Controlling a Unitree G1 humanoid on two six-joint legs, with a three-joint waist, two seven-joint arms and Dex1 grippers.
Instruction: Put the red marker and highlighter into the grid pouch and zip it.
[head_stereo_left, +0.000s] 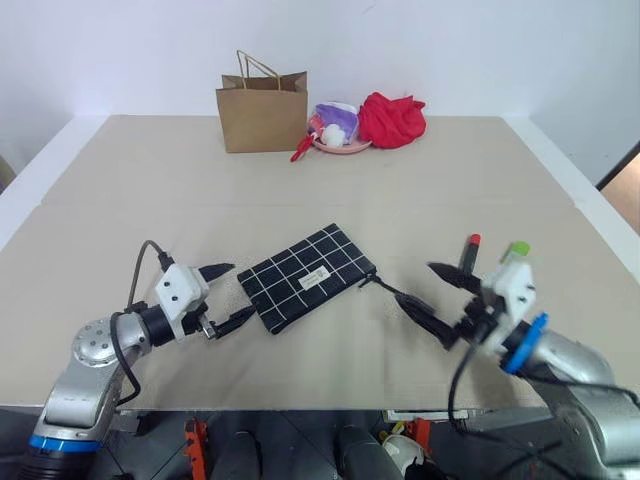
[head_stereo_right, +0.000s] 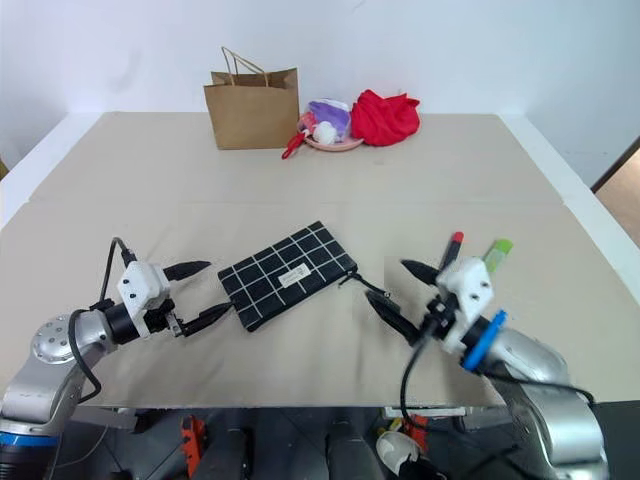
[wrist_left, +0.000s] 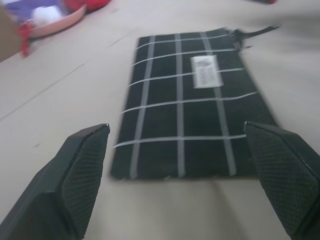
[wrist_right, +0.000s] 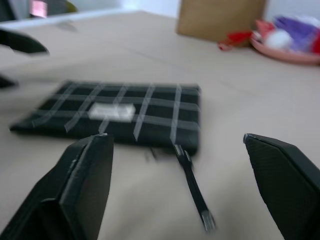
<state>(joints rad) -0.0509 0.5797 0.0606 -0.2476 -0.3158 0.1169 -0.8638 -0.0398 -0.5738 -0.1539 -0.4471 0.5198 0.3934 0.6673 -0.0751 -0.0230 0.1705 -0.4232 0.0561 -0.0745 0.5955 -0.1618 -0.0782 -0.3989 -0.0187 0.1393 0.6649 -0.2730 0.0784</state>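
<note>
Both grippers, left (head_stereo_left: 222, 297) and right (head_stereo_left: 436, 300), hang open and empty beside the grid pouch (head_stereo_left: 306, 276) at frame centre; you risk shoving the closed pouch, or knocking the red marker (head_stereo_left: 469, 252) and highlighter (head_stereo_left: 516, 250) behind the right gripper.

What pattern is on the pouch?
The grid pouch is black with thin white grid lines and a small white label; clearest in the left wrist view.
</note>
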